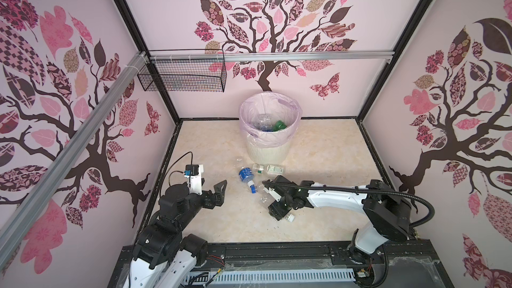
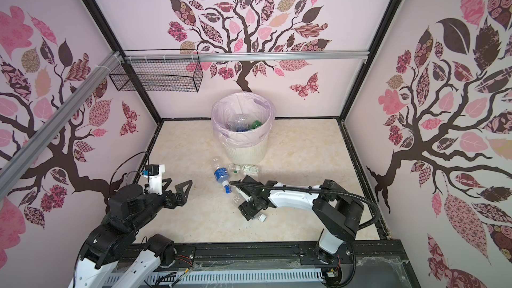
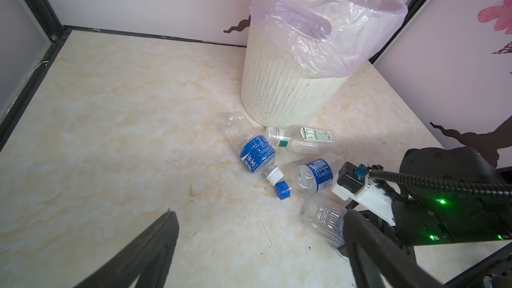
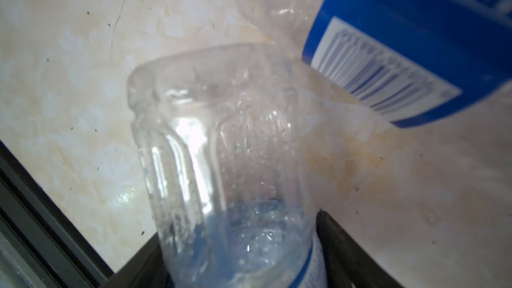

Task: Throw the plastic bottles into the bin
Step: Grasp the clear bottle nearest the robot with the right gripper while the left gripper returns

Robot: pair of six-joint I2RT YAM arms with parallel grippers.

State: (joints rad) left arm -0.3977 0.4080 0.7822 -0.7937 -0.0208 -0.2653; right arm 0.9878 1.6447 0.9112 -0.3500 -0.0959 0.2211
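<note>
At the left, the left fingers (image 3: 155, 247) are held wide apart above the bare tabletop (image 1: 210, 145), with nothing between them. Just right of them, a blue-labelled bottle (image 1: 245, 174) is seen lying on its side in both top views, its white neck turned toward the near edge. A second blue-labelled bottle (image 3: 318, 175) lies close beside it, its blue cap (image 3: 282, 189) almost at that neck. Behind these, a white-capped bottle (image 1: 268, 168) with a green-printed label lies at the foot of the bin (image 1: 267, 153). The bin is stood at the middle of the back wall and is lined with a thin pink bag (image 3: 318, 18). Clear bottles and a green bottle (image 1: 278, 126) are already inside it. In front of the bin and slightly right, a clear bottle (image 4: 221, 162) lies on the tabletop. It is bracketed low down by the right fingers (image 4: 346, 250), which are set at a middling width against its sides. Whether it is actually gripped cannot be told.
</note>
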